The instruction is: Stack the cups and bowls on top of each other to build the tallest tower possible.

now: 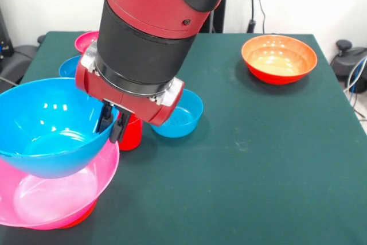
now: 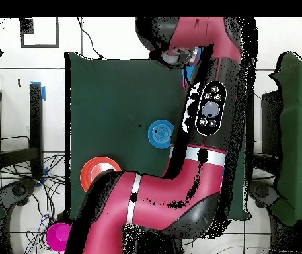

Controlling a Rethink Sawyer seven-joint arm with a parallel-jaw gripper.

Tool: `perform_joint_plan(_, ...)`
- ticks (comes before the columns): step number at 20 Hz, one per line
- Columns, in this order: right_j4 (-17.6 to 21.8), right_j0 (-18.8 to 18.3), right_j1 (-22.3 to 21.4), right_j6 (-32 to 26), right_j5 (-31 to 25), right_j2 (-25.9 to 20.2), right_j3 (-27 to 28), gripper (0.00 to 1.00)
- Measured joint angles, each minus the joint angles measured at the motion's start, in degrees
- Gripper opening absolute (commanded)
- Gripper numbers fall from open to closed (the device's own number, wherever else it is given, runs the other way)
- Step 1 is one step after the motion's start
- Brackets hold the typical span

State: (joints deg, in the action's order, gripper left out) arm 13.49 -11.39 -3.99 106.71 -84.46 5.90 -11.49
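Note:
My gripper [image 1: 112, 124] is shut on the right rim of the large light blue bowl [image 1: 49, 127], one finger inside the rim and one outside. That bowl hangs tilted over the huge hot-pink bowl [image 1: 57, 199] at the near left, its bottom inside the pink rim; I cannot tell whether they touch. Something red-orange [image 1: 82, 217] peeks out under the pink bowl. The red cup [image 1: 132, 135] stands upright just behind my fingers. A small blue bowl [image 1: 182, 116] [image 2: 160, 132] sits right of the cup. In the overhead view the arm hides the gripper.
An orange bowl [image 1: 279, 58] [image 2: 99, 172] stands alone at the far right of the green table [image 1: 258, 159]. A small magenta bowl [image 1: 86, 41] and another blue bowl [image 1: 69, 66] sit at the far left, partly behind the arm.

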Motion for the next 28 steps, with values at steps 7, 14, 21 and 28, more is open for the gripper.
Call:
perform_joint_plan(7,0.00,-0.14,1.70,0.00,0.02,0.00,2.84,0.00)
perform_joint_plan(14,0.00,-0.32,3.27,0.00,0.02,0.10,3.57,0.00)
perform_joint_plan(21,0.01,-0.51,4.73,0.00,0.02,0.20,3.59,0.00)
perform_joint_plan(28,0.01,-0.67,5.80,0.00,0.04,0.29,3.59,0.00)
